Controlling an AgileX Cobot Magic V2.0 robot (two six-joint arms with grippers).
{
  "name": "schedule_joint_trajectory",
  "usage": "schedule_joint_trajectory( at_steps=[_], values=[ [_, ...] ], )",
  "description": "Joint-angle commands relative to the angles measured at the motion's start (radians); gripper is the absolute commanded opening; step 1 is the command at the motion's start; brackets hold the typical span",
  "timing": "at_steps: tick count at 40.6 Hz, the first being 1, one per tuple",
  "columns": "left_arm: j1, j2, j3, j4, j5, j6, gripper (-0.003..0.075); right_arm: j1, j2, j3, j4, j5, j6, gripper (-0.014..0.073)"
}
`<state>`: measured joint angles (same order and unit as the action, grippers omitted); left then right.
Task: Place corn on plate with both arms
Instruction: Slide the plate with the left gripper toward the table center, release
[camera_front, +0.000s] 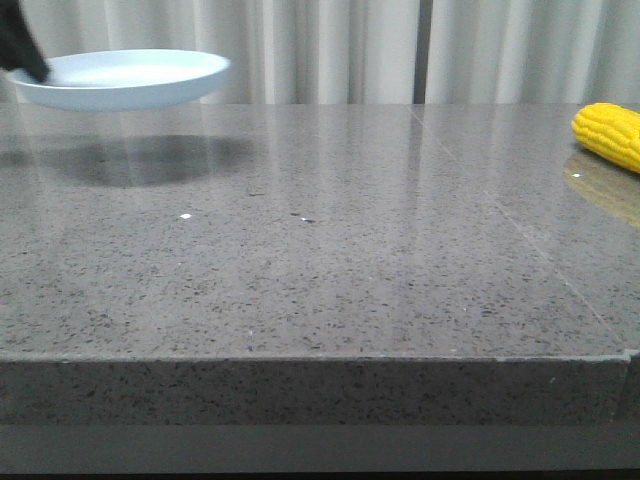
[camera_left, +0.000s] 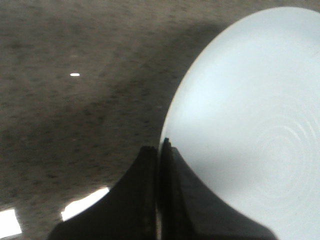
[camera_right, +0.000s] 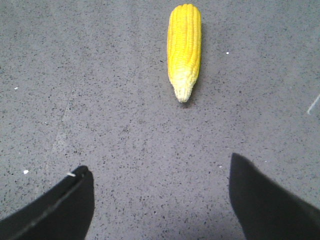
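Front view crops my corn (camera_front: 610, 135); left end effector (camera_left: 159, 150) pinches the raised plate (camera_left: 250, 125), right end effector (camera_right: 160, 200) gapes wide.

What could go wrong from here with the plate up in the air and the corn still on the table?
The left gripper pinches the plate only at its rim, lifted clear of the table; it might tilt or slip out.

The corn is round and lies loose, so it may roll when the open right gripper closes on it.

Dropped onto a plate held by one edge, the cob might tip it or roll off.
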<state>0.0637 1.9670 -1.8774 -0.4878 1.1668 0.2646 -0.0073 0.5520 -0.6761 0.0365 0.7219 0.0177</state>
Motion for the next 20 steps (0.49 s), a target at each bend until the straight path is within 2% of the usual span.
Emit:
schedule_joint_trajectory(
  at_steps=[1,10,20],
  values=[
    [-0.083,-0.051,-0.035,-0.060,-0.032,-0.001,-0.0020,-0.003,0.009,-0.032,-0.002,-0.076,-0.012,0.0582],
    [-0.231,-0.022,-0.035,-0.056,-0.042,-0.001,-0.0020,-0.003,0.009,-0.032,-0.002,-0.076,-0.012,0.0582],
    [-0.317,0.044,-0.035,-0.037,-0.028,-0.001,-0.0020,-0.003,0.009,-0.032,-0.002,-0.076,-0.012,0.0582]
  ],
)
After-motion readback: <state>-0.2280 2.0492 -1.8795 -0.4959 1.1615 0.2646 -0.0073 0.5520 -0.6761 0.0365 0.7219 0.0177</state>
